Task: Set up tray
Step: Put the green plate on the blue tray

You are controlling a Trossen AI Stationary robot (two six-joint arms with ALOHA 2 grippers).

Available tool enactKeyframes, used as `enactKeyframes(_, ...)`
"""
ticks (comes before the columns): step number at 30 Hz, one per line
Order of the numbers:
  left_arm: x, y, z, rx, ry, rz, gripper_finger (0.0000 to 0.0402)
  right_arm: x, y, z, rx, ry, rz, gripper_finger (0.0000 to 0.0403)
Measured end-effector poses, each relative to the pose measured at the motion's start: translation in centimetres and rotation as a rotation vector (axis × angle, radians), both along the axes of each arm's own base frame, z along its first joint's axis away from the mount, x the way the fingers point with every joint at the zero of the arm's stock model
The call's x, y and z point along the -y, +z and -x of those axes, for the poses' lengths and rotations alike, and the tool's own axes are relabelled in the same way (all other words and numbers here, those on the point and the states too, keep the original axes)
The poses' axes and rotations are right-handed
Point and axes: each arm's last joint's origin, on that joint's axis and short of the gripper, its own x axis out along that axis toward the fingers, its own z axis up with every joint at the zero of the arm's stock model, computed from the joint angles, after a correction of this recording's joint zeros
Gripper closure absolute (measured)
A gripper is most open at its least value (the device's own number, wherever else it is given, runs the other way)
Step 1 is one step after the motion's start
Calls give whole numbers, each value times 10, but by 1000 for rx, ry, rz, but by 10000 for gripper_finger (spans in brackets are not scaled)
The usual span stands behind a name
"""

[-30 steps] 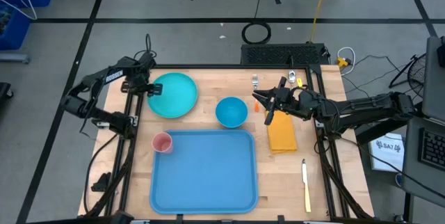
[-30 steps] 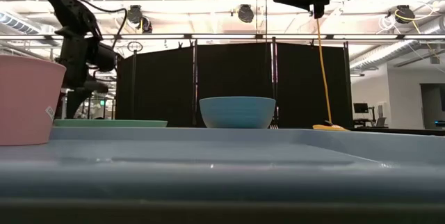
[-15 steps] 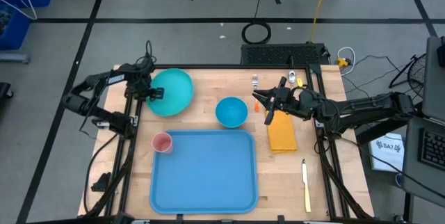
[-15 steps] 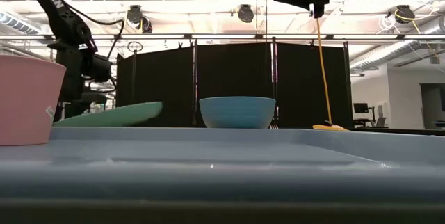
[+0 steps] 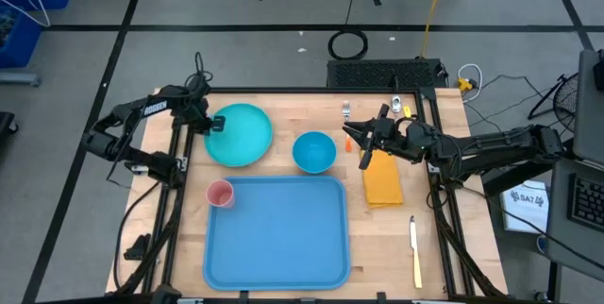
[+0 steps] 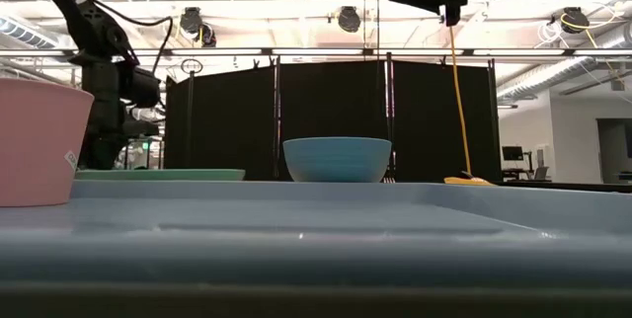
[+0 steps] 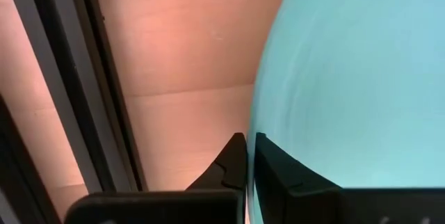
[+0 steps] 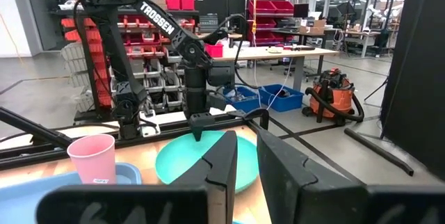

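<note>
The light-blue tray (image 5: 274,238) lies at the table's near middle and fills the foreground of the low view (image 6: 316,229). A round teal plate (image 5: 243,136) lies flat on the wood at the far left. My left gripper (image 5: 213,123) stands at the plate's left edge, pointing down, shut on the rim (image 7: 250,147). My right gripper (image 5: 357,140) hangs level, well above the table (image 6: 449,10), over the yellow-orange napkin (image 5: 382,183). A narrow gap shows between its fingers (image 8: 246,140), with nothing in it. My left gripper pinches the plate's rim at its left edge (image 7: 259,123) between the two fingers. One finger (image 7: 233,161) stands outside the rim over the wood, and the other (image 7: 278,172) is on the plate's upper face. The fingers come from above, pointing down. The plate lies flat on the table (image 6: 163,174).
A blue bowl (image 5: 314,151) stands right of the plate, beyond the tray's far edge. A pink cup (image 5: 220,194) stands at the tray's far left corner. A knife (image 5: 415,252) lies near the table's right edge. Black frame rails (image 5: 172,167) run along both table sides.
Half a second ago the plate was tipped, its right edge raised off the table while its left rim stayed down under my left gripper. It now lies flat again, a little farther toward the table's right.
</note>
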Motion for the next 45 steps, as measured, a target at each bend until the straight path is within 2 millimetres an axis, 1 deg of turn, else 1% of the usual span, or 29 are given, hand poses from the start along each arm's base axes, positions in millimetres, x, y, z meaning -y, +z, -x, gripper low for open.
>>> enactKeyframes(2, -1, 7, 0, 12, -8, -36, 392, 0, 0, 0, -4, 0, 0, 355)
enactKeyframes(5, -3, 25, 0, 59, 1, -108, 395, 0, 0, 0, -1, 0, -7, 355)
enactKeyframes(8, 2, 34, 4, 94, 6, -129, 395, 0, 0, 0, -1, 0, -7, 355)
enactKeyframes(11, 9, 46, 3, 165, -32, -175, 395, 0, 0, 0, -1, 0, -7, 355)
enactKeyframes(19, 40, 88, 2, 371, -94, -345, 395, 0, 0, 0, -1, 0, -7, 355)
enactKeyframes(25, 67, 122, 2, 511, -157, -420, 395, 0, 0, 0, -1, -1, -7, 355)
enactKeyframes(30, 92, 141, -1, 601, -231, -376, 395, 0, 0, 0, -1, -1, -7, 355)
enactKeyframes(35, 115, 146, -12, 637, -315, -283, 395, 0, 0, 0, -1, -1, -7, 355)
enactKeyframes(39, 130, 152, -28, 727, -388, -259, 395, 0, 0, 0, -1, -1, -8, 355)
enactKeyframes(42, 143, 157, -42, 809, -463, -206, 395, 0, 0, 0, 3, -1, -18, 355)
enactKeyframes(45, 160, 156, -54, 815, -533, -131, 395, 0, 0, 0, 6, -1, -25, 355)
